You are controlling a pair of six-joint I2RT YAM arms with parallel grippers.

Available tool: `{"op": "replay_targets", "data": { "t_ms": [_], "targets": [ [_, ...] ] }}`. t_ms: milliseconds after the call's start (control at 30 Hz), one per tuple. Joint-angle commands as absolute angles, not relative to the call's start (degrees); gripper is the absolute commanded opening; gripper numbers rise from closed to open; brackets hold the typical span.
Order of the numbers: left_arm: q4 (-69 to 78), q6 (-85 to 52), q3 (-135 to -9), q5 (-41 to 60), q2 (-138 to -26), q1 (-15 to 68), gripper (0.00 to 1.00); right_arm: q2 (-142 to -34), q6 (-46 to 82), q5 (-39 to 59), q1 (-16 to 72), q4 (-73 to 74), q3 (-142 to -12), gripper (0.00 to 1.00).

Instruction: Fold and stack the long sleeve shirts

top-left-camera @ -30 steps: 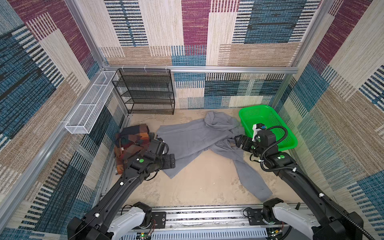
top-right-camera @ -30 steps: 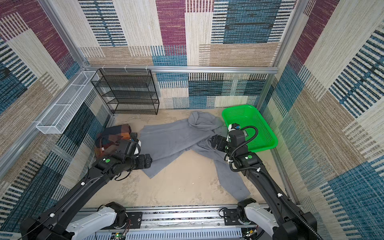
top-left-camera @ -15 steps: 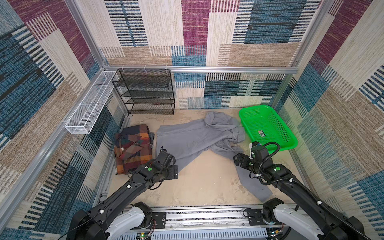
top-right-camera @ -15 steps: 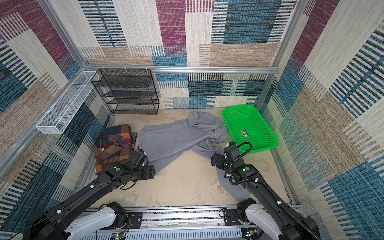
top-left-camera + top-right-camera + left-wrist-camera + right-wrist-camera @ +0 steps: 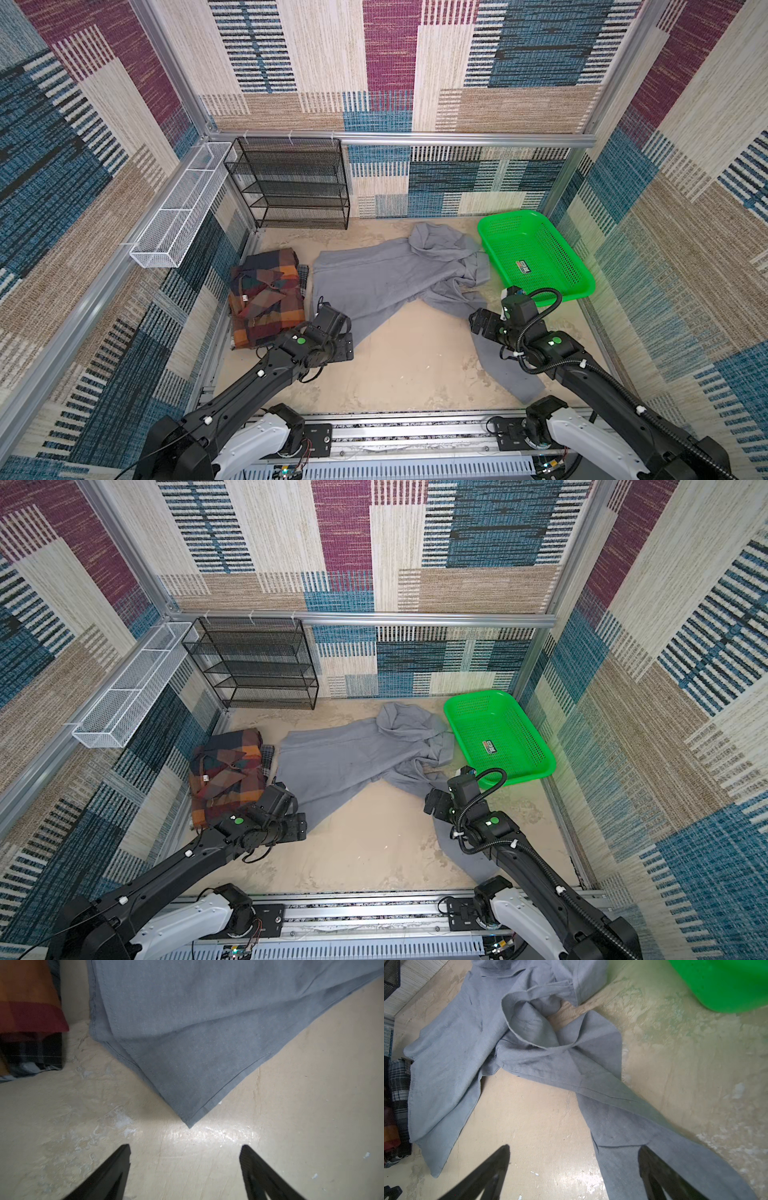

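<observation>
The gray shirt (image 5: 374,278) is lying open and crumpled in the middle of the table (image 5: 415,357). Its top part is bunching up at the back, just beside the green basket (image 5: 540,257). One long sleeve is running down toward the front on the right side. The plaid shirt (image 5: 268,299) is lying folded at the left side of the table, just beside the gray shirt.

The left tool (image 5: 185,1149) is hanging low over the bare table. Its two fingers are standing wide apart and are holding nothing. A corner of the gray shirt's bottom edge is pointing at the gap between them, near but not touching.

The right tool (image 5: 575,1147) is also standing wide apart and holding nothing. It is hanging over the long sleeve. One finger is showing over the sleeve cloth and the other over bare table. It is not touching the cloth.
</observation>
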State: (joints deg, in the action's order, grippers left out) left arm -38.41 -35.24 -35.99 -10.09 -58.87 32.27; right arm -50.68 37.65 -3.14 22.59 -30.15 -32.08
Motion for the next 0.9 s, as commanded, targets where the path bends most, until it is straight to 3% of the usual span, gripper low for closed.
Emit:
{"op": "replay_targets", "data": {
  "t_ms": [0,433,700,867],
  "targets": [
    [-38.01,-36.23,-36.72,-11.16,-59.91,32.33,0.85,-51.55,38.21,-5.24,22.78,-30.21,-32.28,0.97],
    [-34.02,-38.77,-35.15,-11.14,-66.4,36.29,0.78,-58.79,41.04,-13.97,29.64,-33.03,-33.5,0.92],
    [-31.8,-38.14,-34.33,-12.67,-70.35,36.42,0.76,-62.57,40.47,-11.47,29.8,-32.08,-33.19,0.87],
    [-30.46,-38.43,-33.34,-12.48,-71.67,36.46,0.69,-62.22,40.78,-11.4,29.88,-31.66,-32.61,0.86]
  ]
}}
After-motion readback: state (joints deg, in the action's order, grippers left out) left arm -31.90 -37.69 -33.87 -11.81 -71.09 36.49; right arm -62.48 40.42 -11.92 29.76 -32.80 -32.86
